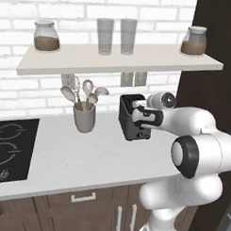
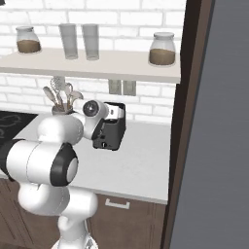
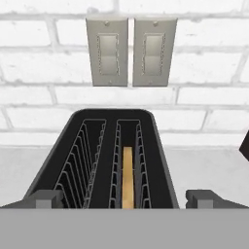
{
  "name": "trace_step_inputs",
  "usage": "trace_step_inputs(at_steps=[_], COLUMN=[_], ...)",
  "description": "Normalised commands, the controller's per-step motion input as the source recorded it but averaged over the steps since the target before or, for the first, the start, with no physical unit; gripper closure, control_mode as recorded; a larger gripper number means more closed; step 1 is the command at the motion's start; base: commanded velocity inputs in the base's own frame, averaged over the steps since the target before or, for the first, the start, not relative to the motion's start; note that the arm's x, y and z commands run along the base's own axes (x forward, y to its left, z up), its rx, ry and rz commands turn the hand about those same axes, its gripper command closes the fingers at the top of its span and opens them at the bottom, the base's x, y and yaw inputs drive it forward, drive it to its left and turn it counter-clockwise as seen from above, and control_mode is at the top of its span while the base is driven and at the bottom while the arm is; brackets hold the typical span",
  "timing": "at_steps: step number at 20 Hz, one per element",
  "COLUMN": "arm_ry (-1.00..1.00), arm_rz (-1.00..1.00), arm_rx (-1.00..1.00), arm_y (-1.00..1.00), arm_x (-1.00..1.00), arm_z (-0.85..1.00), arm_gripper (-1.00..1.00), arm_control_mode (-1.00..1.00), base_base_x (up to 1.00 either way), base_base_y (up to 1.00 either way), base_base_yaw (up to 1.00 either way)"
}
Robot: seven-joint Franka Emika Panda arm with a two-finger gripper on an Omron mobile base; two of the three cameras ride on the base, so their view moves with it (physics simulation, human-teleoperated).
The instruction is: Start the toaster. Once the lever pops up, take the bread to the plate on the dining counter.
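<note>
The gripper (image 3: 125, 198) hangs with its jaws spread wide, gripping nothing. The toaster (image 3: 109, 160) sits directly ahead of and between the fingertips (image 3: 44, 198). The bread (image 3: 127, 176) stands on edge in the slot nearer the right-hand fingertip, roughly midway between the jaws.

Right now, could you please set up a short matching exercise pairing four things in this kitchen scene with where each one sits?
Things:
1. bread
2. toaster
3. utensil holder
4. glasses

Places:
A. on the wall shelf, between two jars
B. on the counter, below the wall switches
C. in the toaster's right slot in the hand view
D. on the counter, between cooktop and toaster

Pairs: 1-C, 2-B, 3-D, 4-A
</note>
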Motion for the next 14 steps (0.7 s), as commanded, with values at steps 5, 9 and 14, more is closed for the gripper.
trace_step_inputs(at_steps=[5, 9, 14], arm_ry=[0.0, 0.0, 0.0], arm_rz=[0.0, 0.0, 0.0], arm_rx=[0.0, 0.0, 0.0], arm_y=[-0.14, -0.01, 0.0], arm_x=[0.07, 0.01, 0.01], arm_z=[-0.19, -0.22, -0.09], arm_gripper=[-1.0, -1.0, -1.0], arm_control_mode=[-1.0, -1.0, -1.0], base_base_x=[0.0, 0.0, 0.0], base_base_y=[0.0, 0.0, 0.0], base_base_yaw=[0.0, 0.0, 0.0])
